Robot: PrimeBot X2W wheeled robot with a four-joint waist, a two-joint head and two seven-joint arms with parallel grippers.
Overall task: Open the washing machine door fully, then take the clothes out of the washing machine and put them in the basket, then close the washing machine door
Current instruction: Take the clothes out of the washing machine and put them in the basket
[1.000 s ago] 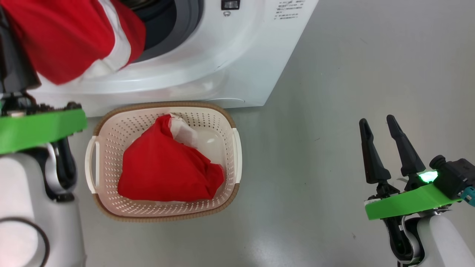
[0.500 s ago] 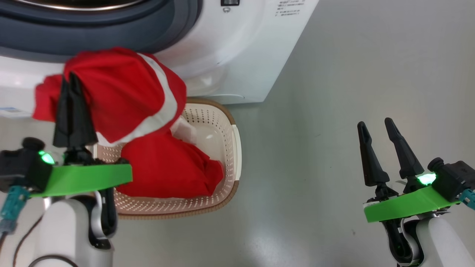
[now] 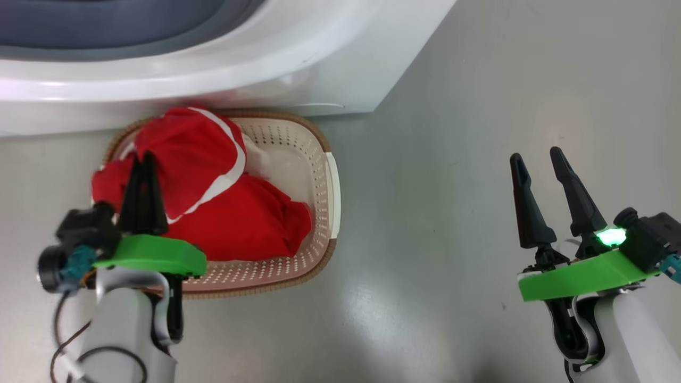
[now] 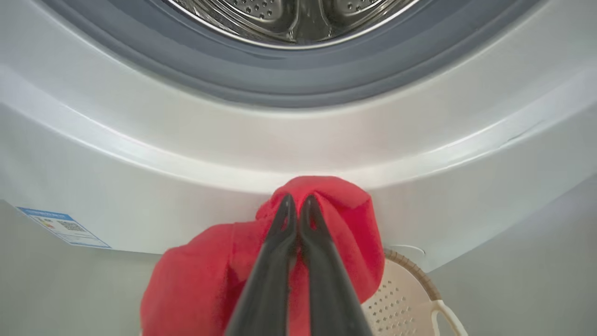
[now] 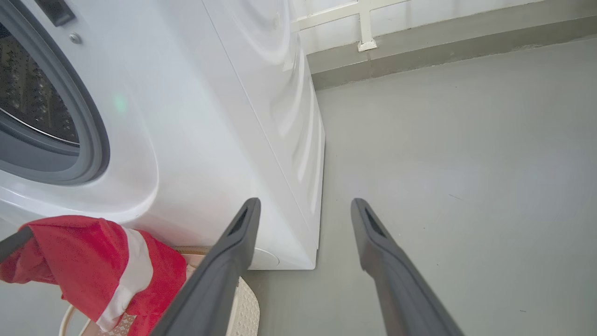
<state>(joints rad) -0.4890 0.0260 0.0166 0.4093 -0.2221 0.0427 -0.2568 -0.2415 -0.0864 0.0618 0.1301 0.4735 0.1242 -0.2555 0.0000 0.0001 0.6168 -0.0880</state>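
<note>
Clothes (image 3: 186,149): pinched tight in the left pincer (image 3: 143,157), bunched round its tips.
Release: I'd carry it right, toward the middle of the basket (image 3: 325,181), then let go, or that trailing edge drapes the rim.
Basket: below and right of the pincer; another red piece (image 3: 255,223) lies inside.
Washing machine (image 3: 298,69): just beyond the tips.
Right pincer (image 3: 535,154): spread, idle, well off right.
</note>
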